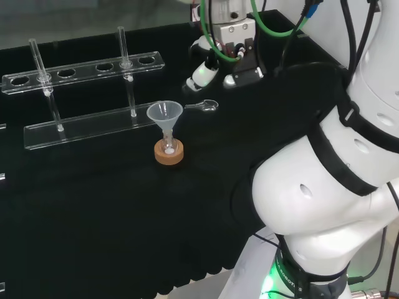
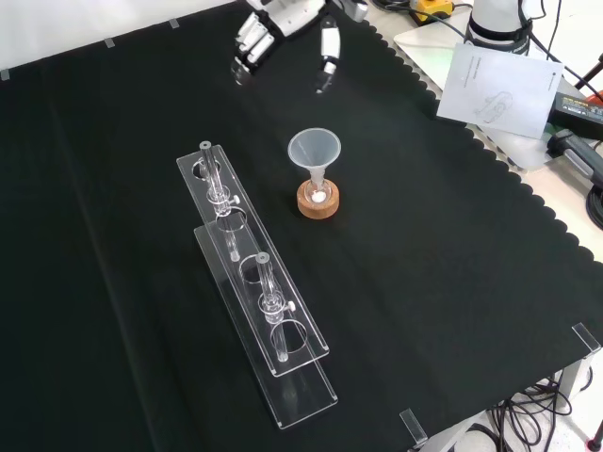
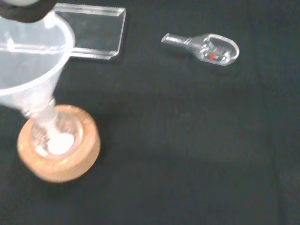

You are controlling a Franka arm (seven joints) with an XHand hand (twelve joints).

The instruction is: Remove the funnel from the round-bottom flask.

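Now, the clear test-tube rack (image 2: 254,311) stretches along the cloth with two tubes standing in it. The hand (image 2: 283,28) hovers at the front view's top, fingers relaxed and spread, holding nothing. Well below it, the funnel (image 2: 314,151) sits stem-down in the round-bottom flask (image 2: 318,193) on its cork ring (image 2: 318,202). A small glass scoop (image 1: 202,106) lies near.

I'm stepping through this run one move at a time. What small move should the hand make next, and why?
Probably bring the hand toward the funnel and lower it. The hand hangs open above the cloth, apart from it, while the funnel sits in the round-bottom flask on its cork ring.
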